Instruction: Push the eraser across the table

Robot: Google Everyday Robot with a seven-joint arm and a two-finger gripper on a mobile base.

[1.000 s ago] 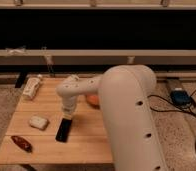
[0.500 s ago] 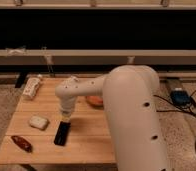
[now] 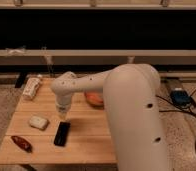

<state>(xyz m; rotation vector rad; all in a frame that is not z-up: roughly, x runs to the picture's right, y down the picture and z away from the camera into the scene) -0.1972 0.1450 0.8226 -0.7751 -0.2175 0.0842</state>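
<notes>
Pushing appears to be the step in hand: the pincer [image 3: 64, 116] hangs low over the tabletop [image 3: 91, 145], at the far end of the eraser [image 3: 62, 134], and is raised clear of it, not touching. How far the pincer is open I cannot tell, and it has no visible hold on anything.

The eraser lies flat on the near-left part of the tabletop, its long side running roughly near to far, tilted a little. Just to its left sits the white-beige block [image 3: 38, 122], apart from it, and nearer the left corner lies the dark red oblong object [image 3: 22, 143]. A pale wrapped item [image 3: 32, 87] rests at the far-left edge, and an orange thing [image 3: 94, 99] shows partly behind the arm.

Judging from this layout, the eraser sits close to the near edge, so a further shove toward the near side risks tipping it off. The next move likely calls for setting the pincer low and square on the eraser's end so it slides without spinning, and steering clear of the white-beige block.
</notes>
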